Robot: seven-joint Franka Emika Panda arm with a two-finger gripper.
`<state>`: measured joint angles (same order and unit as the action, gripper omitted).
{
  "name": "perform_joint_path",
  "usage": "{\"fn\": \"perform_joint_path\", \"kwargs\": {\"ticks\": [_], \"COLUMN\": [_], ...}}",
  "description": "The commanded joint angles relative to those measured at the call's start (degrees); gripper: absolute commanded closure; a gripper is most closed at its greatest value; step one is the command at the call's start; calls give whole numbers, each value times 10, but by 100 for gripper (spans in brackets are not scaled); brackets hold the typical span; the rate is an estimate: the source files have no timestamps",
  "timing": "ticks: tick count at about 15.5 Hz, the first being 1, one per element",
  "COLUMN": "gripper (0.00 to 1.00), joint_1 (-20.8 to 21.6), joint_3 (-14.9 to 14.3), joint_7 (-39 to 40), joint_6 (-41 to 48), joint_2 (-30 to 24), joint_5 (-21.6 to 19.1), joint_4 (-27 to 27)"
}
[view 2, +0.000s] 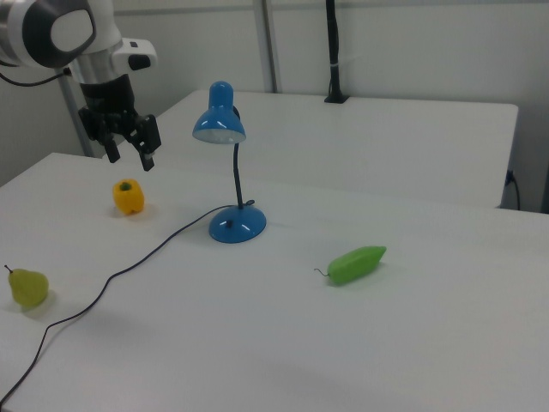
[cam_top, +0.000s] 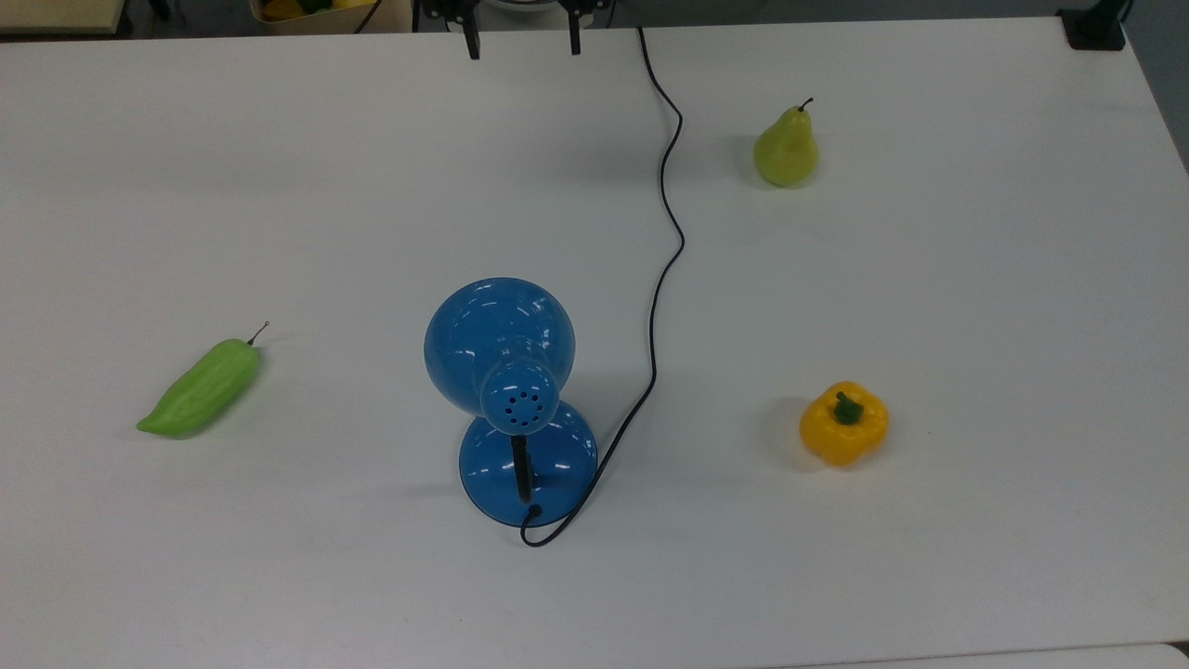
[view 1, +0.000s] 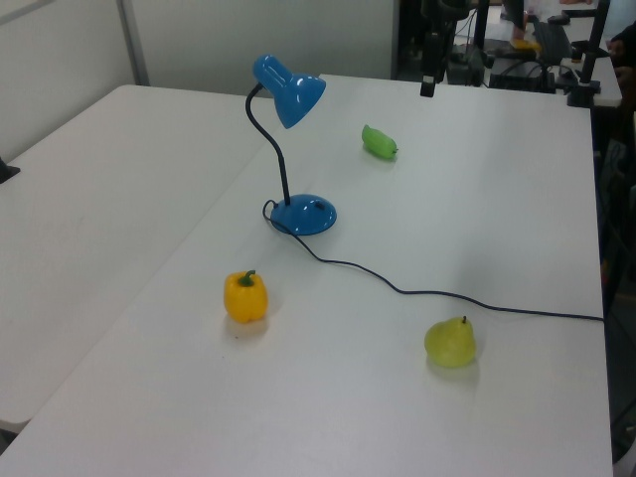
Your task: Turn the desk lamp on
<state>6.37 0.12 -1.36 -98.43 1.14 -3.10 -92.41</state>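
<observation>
Fingers (view 2: pixel 147 161) of the gripper (view 2: pixel 129 159) are standing spread apart and holding nothing, which the right view is showing plainly as two dark prongs hanging in the air above the white table (view 2: pixel 412 343), well apart from the desk lamp (view 2: pixel 228 163). At the top view's upper edge the same two prongs are poking down with a clear gap between them. The right view is also showing the arm's white wrist (view 2: pixel 64 33) above the gripper.

The desk lamp is standing upright near the middle of the table, its dome shade tipped forward over the round base (cam_top: pixel 529 469). The top view is looking down on the hole-vented cap (cam_top: pixel 520 407), while the left view is showing the curved black neck (view 1: pixel 270 139) from the side. The black cord (cam_top: pixel 665 260) is running from the base across the table toward the top view's upper edge, passing near a pear (cam_top: pixel 786 149). A yellow bell pepper (cam_top: pixel 842 423) is lying at the top view's right of the lamp, and a green pepper (cam_top: pixel 201 388) at the top view's left.
</observation>
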Motion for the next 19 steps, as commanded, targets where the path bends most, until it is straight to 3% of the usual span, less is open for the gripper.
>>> {"fn": "perform_joint_path", "kwargs": {"ticks": [1,4,8,10,19], "gripper": [45,73,83,97,100], "joint_1": [1,1,1,0,0], "joint_3": [-2,-2,-2,-2,-5], "joint_7": [15,24,50,52,65], "joint_6": [-11,-10,-8,-9,-11], "joint_2": [-1,-1,-1,-1,2], "joint_5": [2,2,-3,-6,-4], "joint_4": [-7,-8,-8,-9,-37]}}
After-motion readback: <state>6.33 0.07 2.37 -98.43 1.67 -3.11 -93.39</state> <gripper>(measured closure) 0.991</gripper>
